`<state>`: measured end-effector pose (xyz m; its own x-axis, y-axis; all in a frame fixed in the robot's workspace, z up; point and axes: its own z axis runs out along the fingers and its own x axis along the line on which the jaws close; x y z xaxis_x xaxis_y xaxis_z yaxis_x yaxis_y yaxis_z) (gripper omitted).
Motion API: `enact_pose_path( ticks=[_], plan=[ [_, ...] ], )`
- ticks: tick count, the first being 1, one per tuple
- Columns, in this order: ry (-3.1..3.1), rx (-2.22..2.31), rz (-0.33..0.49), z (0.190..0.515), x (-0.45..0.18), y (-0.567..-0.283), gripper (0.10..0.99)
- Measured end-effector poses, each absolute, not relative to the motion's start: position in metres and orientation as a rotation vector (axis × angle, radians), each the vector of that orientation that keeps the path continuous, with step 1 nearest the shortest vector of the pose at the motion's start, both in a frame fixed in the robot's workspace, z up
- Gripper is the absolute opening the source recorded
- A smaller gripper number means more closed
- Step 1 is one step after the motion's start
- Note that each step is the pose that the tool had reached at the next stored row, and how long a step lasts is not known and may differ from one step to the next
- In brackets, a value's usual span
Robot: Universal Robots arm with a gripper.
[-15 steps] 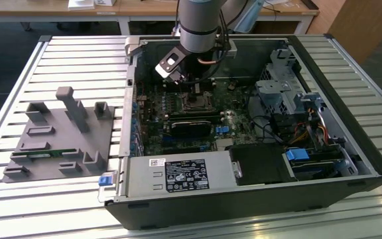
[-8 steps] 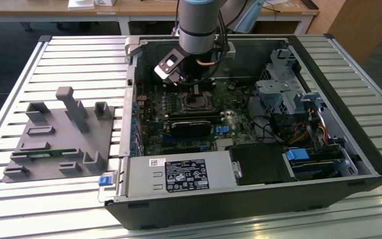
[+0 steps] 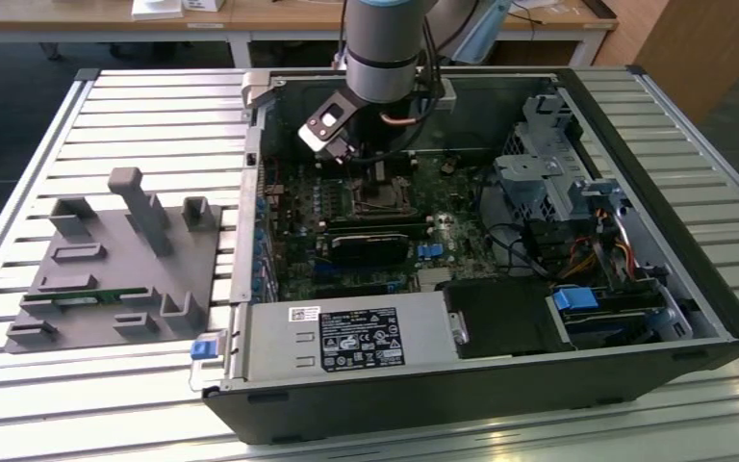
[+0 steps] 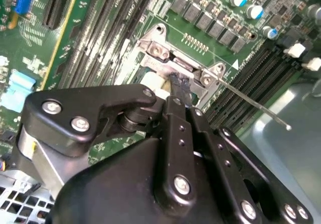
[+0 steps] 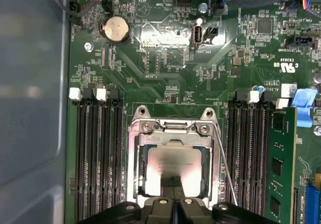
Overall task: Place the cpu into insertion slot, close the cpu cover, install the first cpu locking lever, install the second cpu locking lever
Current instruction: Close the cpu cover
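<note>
The cpu [image 5: 175,159] lies flat in the insertion slot [image 5: 173,196], its dull silver face showing through the window of the cpu cover [image 5: 173,132]. The cover lies down over it. My gripper [image 5: 173,180] is shut with nothing between its fingers, and its tips rest low over the chip's face near the cover's edge. In the second wrist view the gripper [image 4: 178,83] tips meet the cover [image 4: 155,50]. A thin locking lever [image 4: 256,105] juts out free beside the socket, also seen as a wire lever [image 5: 224,169]. In the exterior view the gripper [image 3: 372,181] hangs over the slot [image 3: 377,200].
Long black memory slots [image 5: 98,158] flank the socket, and a green memory module [image 5: 281,169] stands on one side. The case wall [image 3: 247,192], drive cage [image 3: 556,168] and power supply [image 3: 344,337] surround the motherboard. A grey fixture block [image 3: 113,260] lies at the exterior view's left.
</note>
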<state>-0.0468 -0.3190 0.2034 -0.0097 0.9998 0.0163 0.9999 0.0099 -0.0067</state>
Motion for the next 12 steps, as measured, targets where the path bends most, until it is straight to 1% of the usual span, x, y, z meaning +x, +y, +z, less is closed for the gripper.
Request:
enact_pose_path(
  ticks=[4, 12],
  plan=[
    [-2.221, -2.199, -0.009, 0.2106, -0.0468, -0.3191, 0.106],
    [-2.220, -2.198, -0.008, 0.2113, -0.0416, -0.3191, 0.106]
  ],
)
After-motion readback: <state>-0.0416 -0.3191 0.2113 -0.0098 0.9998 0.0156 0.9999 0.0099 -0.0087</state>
